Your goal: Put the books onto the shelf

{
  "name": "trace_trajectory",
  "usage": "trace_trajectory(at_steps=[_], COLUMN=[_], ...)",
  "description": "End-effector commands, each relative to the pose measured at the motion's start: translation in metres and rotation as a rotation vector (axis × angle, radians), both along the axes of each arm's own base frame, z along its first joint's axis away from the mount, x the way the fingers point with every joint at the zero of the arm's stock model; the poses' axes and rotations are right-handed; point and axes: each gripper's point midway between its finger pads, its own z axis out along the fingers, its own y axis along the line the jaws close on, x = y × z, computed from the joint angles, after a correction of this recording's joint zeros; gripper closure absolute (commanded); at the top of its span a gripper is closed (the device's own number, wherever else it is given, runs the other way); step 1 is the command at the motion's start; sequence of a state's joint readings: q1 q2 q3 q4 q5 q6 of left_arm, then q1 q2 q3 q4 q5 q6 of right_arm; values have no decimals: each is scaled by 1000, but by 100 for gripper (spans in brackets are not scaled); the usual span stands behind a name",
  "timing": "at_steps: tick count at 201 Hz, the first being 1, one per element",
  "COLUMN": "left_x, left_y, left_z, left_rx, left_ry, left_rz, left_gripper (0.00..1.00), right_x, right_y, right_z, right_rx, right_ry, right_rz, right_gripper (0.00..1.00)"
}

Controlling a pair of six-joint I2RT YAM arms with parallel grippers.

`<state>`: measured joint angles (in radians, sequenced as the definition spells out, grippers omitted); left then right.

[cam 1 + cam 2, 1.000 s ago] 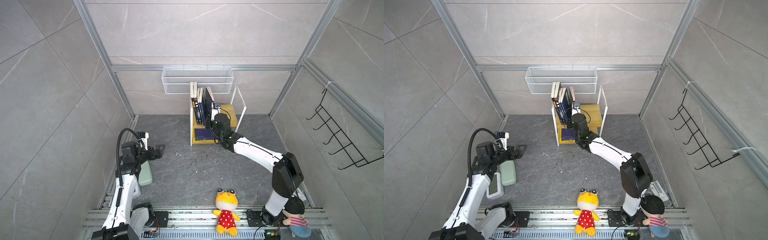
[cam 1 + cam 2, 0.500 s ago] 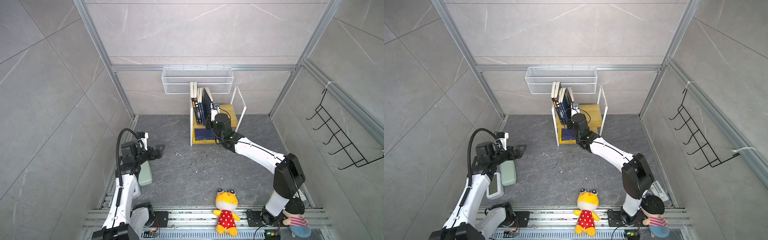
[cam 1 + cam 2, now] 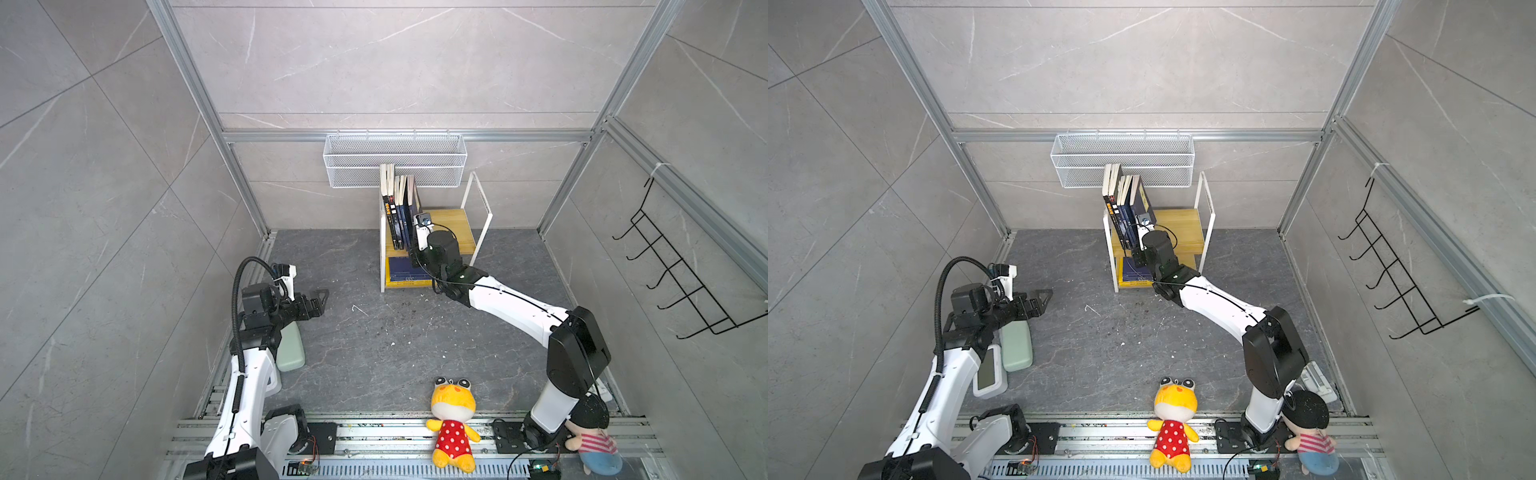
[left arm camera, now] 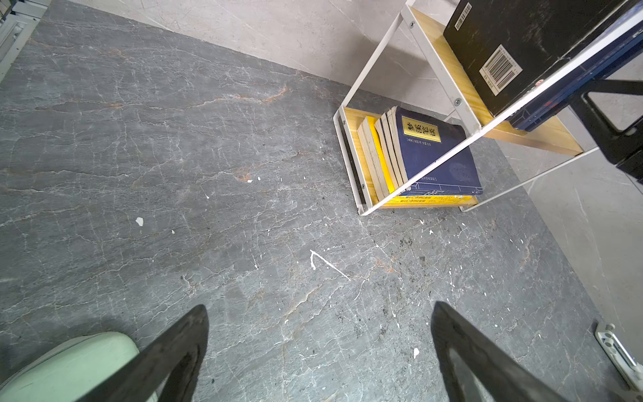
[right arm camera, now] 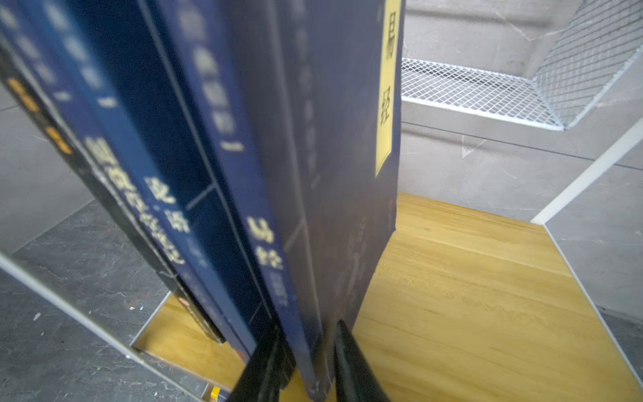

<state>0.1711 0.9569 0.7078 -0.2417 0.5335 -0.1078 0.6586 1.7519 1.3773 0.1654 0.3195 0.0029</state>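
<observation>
Wide-apart left gripper [image 4: 320,306]; perhaps four books [image 4: 435,156] on lower shelf [image 4: 351,125].

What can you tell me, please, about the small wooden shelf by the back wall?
The shelf is a small two-tier rack of light yellow wooden boards in a white metal frame, standing upright on the dark floor below the mesh basket. Upright books fill the left end of its upper board; the rest is bare. Flat books lie stacked on the lower board, a navy one on top.
</observation>
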Motion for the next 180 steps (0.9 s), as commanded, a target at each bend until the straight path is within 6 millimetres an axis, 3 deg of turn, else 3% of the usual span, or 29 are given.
trace_trajectory(at_steps=[1,32,61,84,99,122,180], left_x=[2,2,2,3,3,3,0], left_y=[1,1,2,2,2,2,1], left_z=[4,4,5,3,3,5,11], left_rx=[6,7,8,5,1,-1,1], left_ry=[-14,-28,-19,-24,-14,-29,-37], left_rz=[-8,-8,-4,-8,-6,-5,-6], left_gripper=[0,0,0,0,0,0,0], right_x=[-12,-27,-54,-65,-56,-35,53], right_y=[-3,-12,-29,-41,-57,-61,-71], right_z=[9,9,12,6,9,13,-1], right_rx=[-30,-52,-31,-113,-145,-133,-106], right_ry=[-7,5,9,-5,-13,7,70], right_rz=[32,49,64,74,17,14,-83], right_gripper=[70,65,63,62,62,64,75])
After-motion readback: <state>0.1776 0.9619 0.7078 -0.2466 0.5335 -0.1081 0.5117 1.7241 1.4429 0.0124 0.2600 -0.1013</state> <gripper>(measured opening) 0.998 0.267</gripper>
